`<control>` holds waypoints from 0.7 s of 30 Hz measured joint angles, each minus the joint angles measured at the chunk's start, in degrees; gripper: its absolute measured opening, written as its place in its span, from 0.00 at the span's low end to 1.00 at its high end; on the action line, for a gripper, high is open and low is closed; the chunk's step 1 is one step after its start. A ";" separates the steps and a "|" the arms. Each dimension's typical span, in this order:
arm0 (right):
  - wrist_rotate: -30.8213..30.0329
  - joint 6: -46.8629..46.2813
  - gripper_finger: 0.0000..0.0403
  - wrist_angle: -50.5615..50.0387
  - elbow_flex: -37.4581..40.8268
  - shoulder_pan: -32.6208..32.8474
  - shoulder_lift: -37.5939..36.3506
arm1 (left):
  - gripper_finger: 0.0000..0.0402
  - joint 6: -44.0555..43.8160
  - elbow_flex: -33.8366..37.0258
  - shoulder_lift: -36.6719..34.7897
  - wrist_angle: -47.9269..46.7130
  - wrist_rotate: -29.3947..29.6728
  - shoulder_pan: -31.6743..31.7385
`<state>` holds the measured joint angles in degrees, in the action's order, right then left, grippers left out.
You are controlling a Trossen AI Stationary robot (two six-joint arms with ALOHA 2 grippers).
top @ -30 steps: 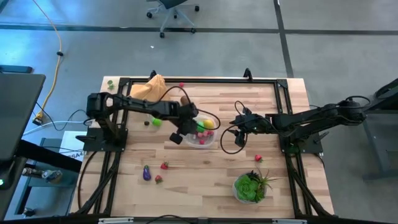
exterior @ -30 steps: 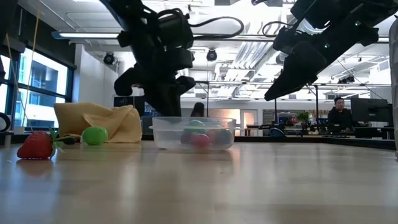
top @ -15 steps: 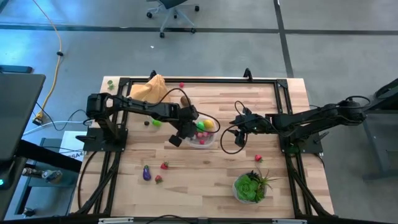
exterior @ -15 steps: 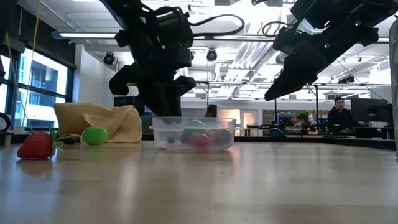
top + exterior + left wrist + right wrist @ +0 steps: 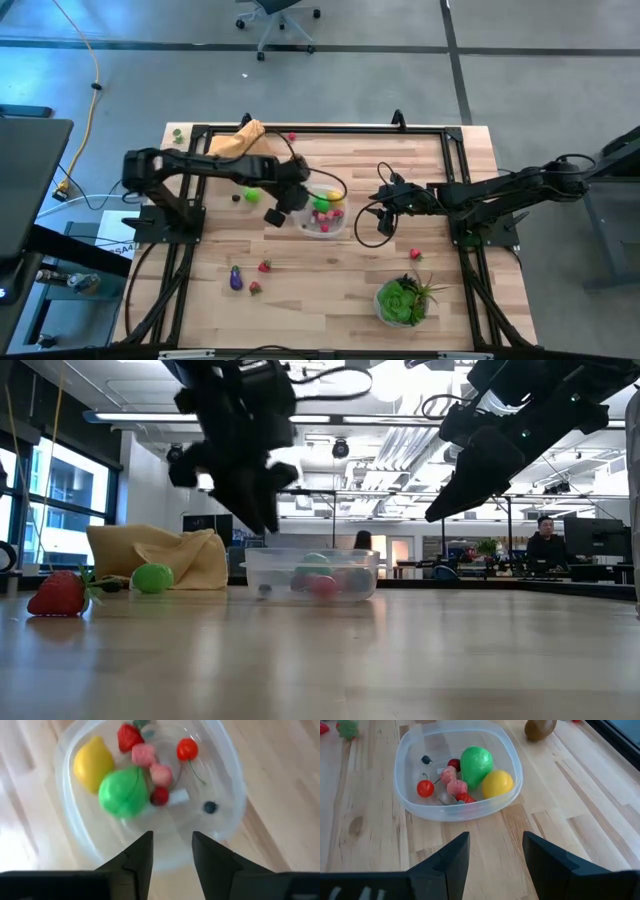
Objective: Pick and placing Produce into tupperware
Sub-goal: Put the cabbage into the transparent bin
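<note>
The tupperware (image 5: pixel 150 800) sits just ahead of the left gripper (image 5: pixel 172 847), whose fingers are spread and hold nothing. The right gripper (image 5: pixel 492 852) waits nearby, spread too.

The left gripper (image 5: pixel 279 210) hangs raised just beside the tupperware (image 5: pixel 322 213), fingers parted, empty — the right gripper (image 5: pixel 372 224) waits opposite, open too.

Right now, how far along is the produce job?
Partly done: the tupperware already holds a lemon, a green fruit and small red pieces. Nothing is in hand: the left pincer is open and empty beside it. Left on the table: an eggplant, three strawberries and a lime.
</note>
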<state>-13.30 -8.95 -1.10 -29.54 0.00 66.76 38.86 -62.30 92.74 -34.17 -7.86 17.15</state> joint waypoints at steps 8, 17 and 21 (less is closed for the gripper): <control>-0.02 -0.01 0.44 0.01 0.00 -0.02 0.00 | 0.29 -12.37 -0.02 -8.88 -15.86 5.57 3.43; -0.02 -0.01 0.44 0.02 0.00 -0.02 0.00 | 0.33 -18.80 1.87 -9.80 -26.49 11.10 12.23; -0.02 -0.01 0.44 0.02 0.00 -0.02 0.00 | 0.36 -23.16 4.29 -9.80 -26.06 10.93 15.81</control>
<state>-13.32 -8.96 -1.09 -29.54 -0.01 66.76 15.70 -58.01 82.94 -60.23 3.07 32.96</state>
